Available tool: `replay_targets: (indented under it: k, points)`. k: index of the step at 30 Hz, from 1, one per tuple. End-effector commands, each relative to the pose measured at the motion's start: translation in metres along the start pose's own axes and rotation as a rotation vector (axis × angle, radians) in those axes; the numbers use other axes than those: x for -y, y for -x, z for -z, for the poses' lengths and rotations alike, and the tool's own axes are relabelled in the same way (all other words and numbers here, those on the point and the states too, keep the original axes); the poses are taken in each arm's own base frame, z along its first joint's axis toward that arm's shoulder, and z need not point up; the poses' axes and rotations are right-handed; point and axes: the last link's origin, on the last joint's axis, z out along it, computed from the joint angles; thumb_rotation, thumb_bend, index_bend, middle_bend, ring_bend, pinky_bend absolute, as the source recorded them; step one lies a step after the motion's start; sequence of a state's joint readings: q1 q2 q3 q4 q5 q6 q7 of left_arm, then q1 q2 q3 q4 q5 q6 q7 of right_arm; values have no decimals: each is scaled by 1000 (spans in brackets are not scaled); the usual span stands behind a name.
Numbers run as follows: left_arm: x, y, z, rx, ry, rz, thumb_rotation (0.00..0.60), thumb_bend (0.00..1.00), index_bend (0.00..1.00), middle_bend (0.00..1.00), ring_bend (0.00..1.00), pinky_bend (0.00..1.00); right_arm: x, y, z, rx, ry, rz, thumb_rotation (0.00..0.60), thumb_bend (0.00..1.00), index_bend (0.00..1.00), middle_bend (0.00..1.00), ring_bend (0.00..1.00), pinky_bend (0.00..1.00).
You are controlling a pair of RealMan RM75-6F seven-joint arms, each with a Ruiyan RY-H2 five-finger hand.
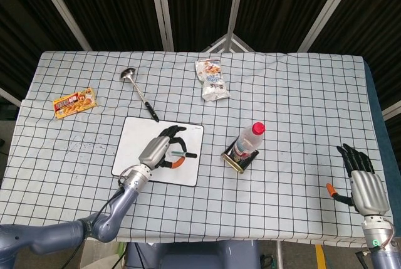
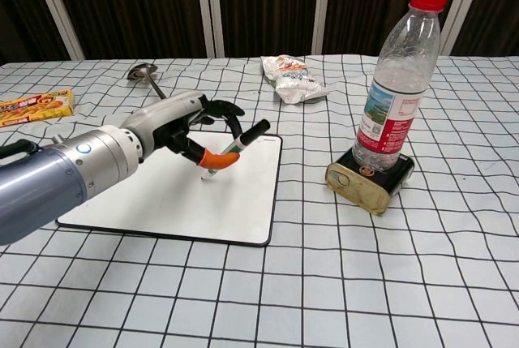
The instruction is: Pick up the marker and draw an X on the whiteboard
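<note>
The left hand [image 2: 174, 125] pinches a slim marker [image 2: 237, 147], black cap tilted toward 2 o'clock, tip down on the whiteboard [image 2: 162, 198]. The right hand [image 1: 362, 181] is spread.

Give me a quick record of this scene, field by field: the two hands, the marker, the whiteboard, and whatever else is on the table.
left hand: grips the marker, over the whiteboard
right hand: holds nothing, fingers apart, at the table's near right corner
black-capped marker: tilted, tip down at the board
white rectangular whiteboard: flat on the checked tablecloth, no marks visible
clear plastic bottle with red cap: upright on a gold tin
metal ladle: beyond the board
snack packets: white one far centre, orange one far left
</note>
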State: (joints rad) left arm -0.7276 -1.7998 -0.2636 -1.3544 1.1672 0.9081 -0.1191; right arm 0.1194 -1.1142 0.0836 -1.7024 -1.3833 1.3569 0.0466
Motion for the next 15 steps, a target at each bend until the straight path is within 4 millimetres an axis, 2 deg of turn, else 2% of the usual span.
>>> replay_targets:
  k: [1, 7, 15]
  points:
    - [7, -3, -1, -4, -9, -22, 600, 558, 685, 97, 0, 0, 0, 0, 0, 1, 0, 0, 600, 312, 0, 0, 0, 0]
    - [25, -14, -3, -27, -31, -78, 600, 558, 686, 99, 0, 0, 1, 1, 0, 3, -1, -5, 600, 312, 0, 0, 0, 0]
    - [48, -48, -7, -115, -48, -174, 600, 558, 687, 100, 0, 0, 1, 1, 1, 6, 1, -13, 600, 312, 0, 0, 0, 0]
